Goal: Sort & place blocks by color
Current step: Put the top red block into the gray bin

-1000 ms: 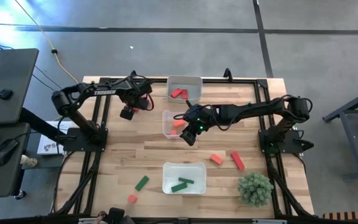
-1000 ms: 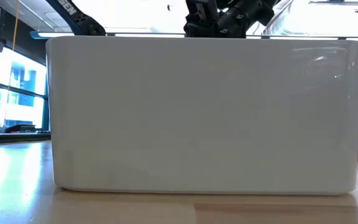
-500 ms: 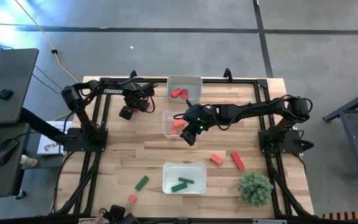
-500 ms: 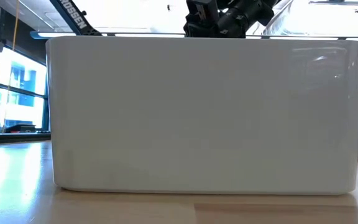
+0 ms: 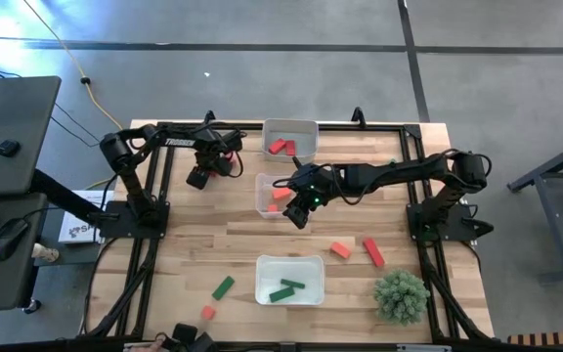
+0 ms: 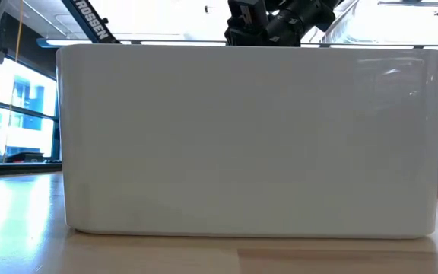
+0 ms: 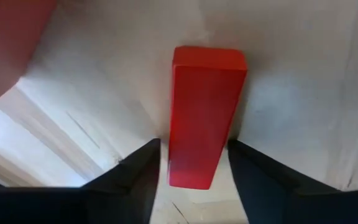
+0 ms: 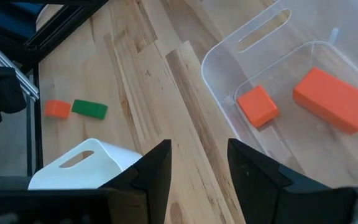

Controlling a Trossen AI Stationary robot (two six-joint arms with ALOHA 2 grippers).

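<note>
A red block [image 7: 205, 118] lies between the closing fingers of the left claw [image 5: 203, 174], upper left of the high view, its long axis running along the fingers. The far tray [image 5: 290, 140] (already holding red blocks) lies to its right. The right claw [image 5: 299, 212] hangs empty and parted beside the middle tray [image 8: 272, 99].

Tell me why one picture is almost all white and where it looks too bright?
In the low view, a white tray stands right before the camera and blocks nearly everything, with bright ceiling lights and windows glaring behind it. In the left wrist view, the red block lies between the left hand's fingers, against pale, washed-out surroundings.
</note>
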